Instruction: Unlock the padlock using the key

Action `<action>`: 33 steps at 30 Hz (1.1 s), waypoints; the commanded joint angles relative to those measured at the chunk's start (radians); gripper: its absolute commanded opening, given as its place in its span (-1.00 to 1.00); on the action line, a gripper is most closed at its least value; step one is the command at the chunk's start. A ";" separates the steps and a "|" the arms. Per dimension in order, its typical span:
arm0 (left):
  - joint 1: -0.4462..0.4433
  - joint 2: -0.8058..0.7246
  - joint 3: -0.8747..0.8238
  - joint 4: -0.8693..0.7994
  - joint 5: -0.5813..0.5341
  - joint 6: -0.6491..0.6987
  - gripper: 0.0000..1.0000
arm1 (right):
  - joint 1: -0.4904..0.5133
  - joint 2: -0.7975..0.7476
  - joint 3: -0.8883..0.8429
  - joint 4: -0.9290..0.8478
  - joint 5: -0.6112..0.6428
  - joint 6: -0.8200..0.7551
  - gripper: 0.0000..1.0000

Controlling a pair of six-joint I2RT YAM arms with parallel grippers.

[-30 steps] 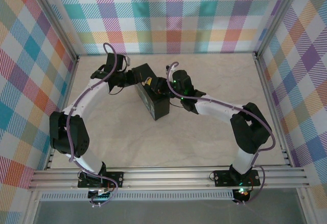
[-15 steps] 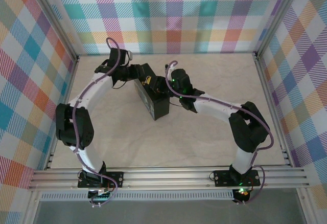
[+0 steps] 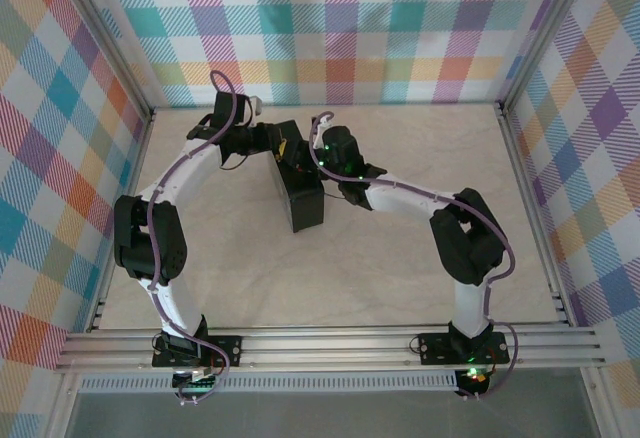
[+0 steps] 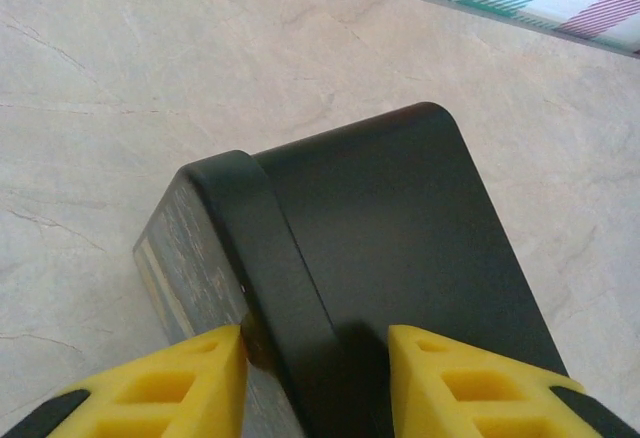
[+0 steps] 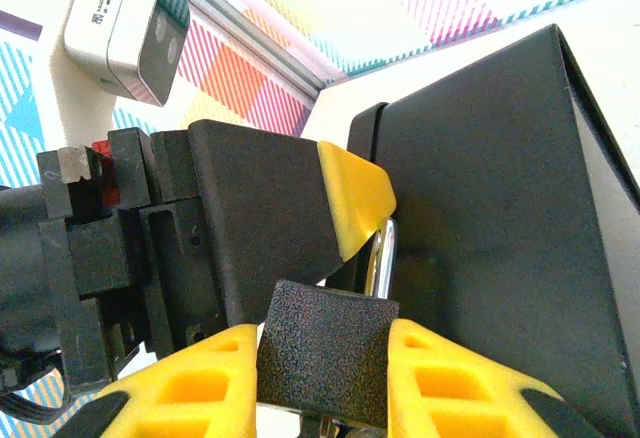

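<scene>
Right wrist: padlock (image 5: 325, 358) tight in right gripper (image 5: 322, 340); left gripper (image 4: 315, 350) astride black box (image 4: 400, 218), grip unclear.

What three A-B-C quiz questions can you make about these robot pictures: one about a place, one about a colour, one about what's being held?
1. Where is the black box? A between the left pincer's fingers; B under the table; C on the wall.
2. What colour are the fingertips? A red; B yellow; C blue.
3. What is the right pincer doing? A hanging open; B clamping the padlock; C holding a cup.
Answers: 1 A, its fingers straddle the box's edge. 2 B, both wrist views show yellow tips. 3 B, the grey padlock sits squeezed between its fingers.
</scene>
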State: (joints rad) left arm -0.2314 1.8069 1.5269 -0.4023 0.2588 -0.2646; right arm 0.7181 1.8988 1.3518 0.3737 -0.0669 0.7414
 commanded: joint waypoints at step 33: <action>0.009 -0.230 -0.008 -0.221 -0.170 0.050 -0.04 | -0.325 -0.317 -0.445 -0.427 0.073 -0.425 0.19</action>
State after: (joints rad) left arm -0.2302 1.6070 1.5414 -0.5823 0.1341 -0.2268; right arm 0.3843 1.6493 0.8333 0.0147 0.0002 0.3824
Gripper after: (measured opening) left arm 0.478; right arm 0.572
